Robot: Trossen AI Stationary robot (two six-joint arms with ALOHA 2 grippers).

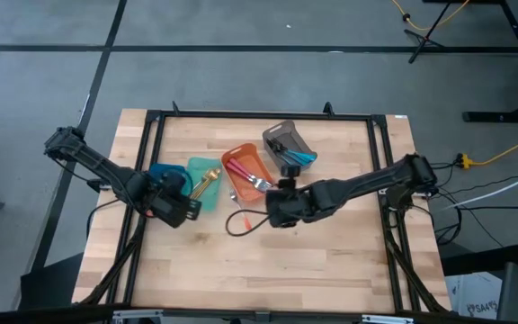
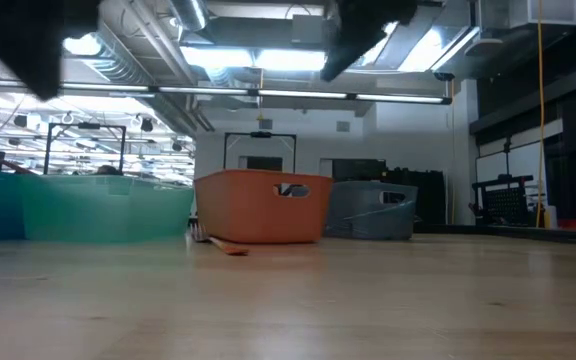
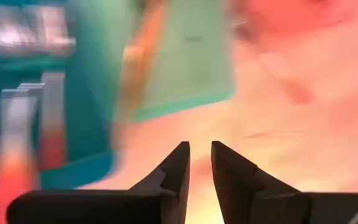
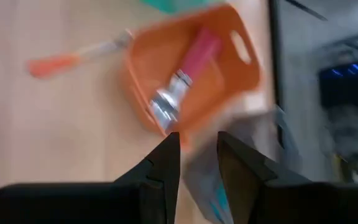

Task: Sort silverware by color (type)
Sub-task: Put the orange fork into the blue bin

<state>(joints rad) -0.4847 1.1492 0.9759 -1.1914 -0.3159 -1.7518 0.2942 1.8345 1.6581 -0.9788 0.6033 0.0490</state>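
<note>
An orange bin (image 1: 241, 164) holds pink-handled silverware (image 4: 199, 51) with metal heads. To its left, a teal bin (image 1: 203, 176) carries gold pieces (image 1: 207, 184), and a grey bin (image 1: 288, 142) behind holds blue ones (image 1: 300, 160). One orange-handled utensil (image 4: 67, 61) lies flat on the table beside the orange bin. My right gripper (image 4: 197, 142) hovers high over the orange bin's near side (image 1: 281, 193), slightly open and empty. My left gripper (image 3: 201, 152) hangs above the table by the teal bins (image 1: 187, 207), slightly open and empty.
A darker blue-teal bin (image 1: 163, 175) stands left of the teal one. A dark cable loop (image 1: 241, 222) hangs in the air beside my right gripper. The near half of the wooden table (image 1: 268, 270) is bare. A black frame (image 1: 259, 115) edges the table.
</note>
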